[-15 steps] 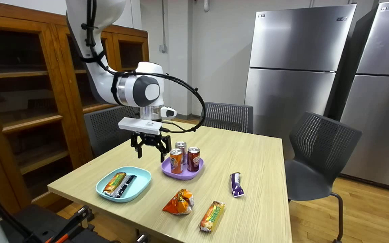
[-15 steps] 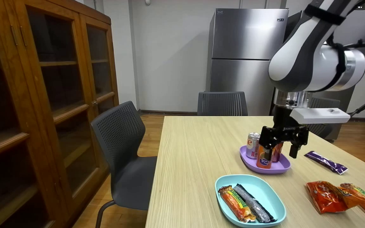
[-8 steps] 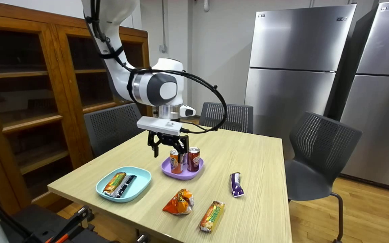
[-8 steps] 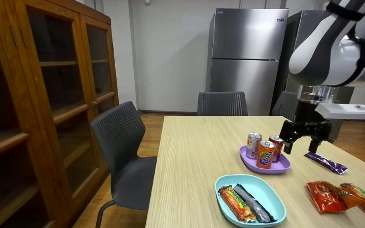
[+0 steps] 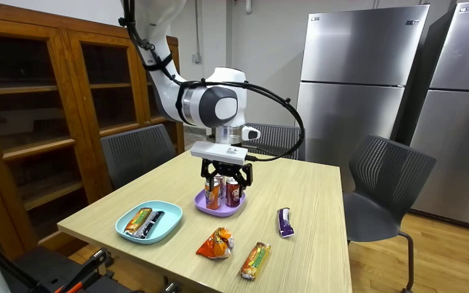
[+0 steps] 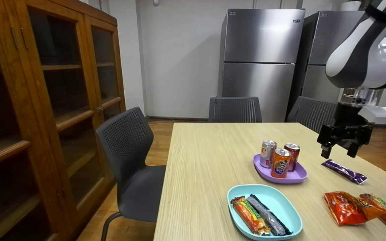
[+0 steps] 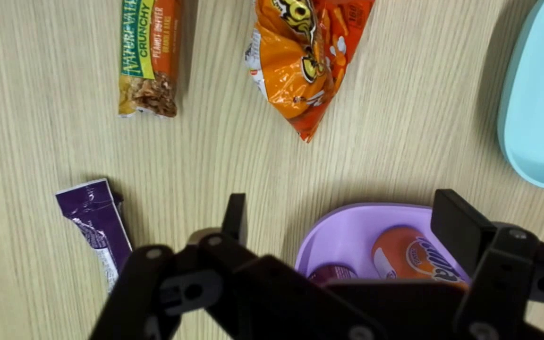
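A robot arm [image 6: 357,63] holds its tool [image 6: 339,151] above a wooden bench [image 6: 209,160], the two fingers [image 7: 458,231] spread wide apart, near a purple tray [image 6: 297,175] where a silver can [image 6: 267,154], an orange can [image 6: 280,164] and a dark red can [image 6: 293,155] stand upright. In both exterior views this tray sits well in from the bench's edges, with a purple wrapped bar [image 6: 344,171] lying between it and the right edge. Near the front edge, in an exterior view, a blue tray [image 5: 171,217] with two wrapped bars [image 5: 138,220] sits close to the left corner, and a snack bag [image 5: 217,244] and a granola bar [image 5: 255,260] lie farther right.
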### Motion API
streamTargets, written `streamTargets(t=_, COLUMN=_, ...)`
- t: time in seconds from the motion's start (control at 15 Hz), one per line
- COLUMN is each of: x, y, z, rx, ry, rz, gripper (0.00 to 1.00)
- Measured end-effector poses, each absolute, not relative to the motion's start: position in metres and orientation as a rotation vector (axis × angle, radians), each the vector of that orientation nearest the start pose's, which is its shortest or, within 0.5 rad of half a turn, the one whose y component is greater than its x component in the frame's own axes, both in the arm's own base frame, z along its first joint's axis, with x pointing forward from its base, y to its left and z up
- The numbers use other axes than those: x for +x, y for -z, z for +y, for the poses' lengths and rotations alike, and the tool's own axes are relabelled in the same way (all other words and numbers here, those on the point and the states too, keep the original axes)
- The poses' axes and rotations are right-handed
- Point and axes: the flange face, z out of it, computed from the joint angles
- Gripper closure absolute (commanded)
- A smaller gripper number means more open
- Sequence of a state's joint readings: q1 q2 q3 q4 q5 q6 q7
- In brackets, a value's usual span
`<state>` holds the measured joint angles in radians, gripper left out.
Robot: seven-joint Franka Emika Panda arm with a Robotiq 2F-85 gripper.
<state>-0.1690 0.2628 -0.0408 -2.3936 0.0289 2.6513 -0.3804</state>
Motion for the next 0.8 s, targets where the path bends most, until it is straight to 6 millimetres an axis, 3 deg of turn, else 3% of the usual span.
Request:
streamTargets(t=0.47, x=0.490, y=-0.205, z=-0.107, rx=-3.129, ry=-0.014, rz=-0.218, gripper=0.00)
streamTargets(t=0.8, x=0.492, y=-0.197, z=-0.123, rx=-3.140, ry=-0.023, rz=-0.172, gripper=0.00)
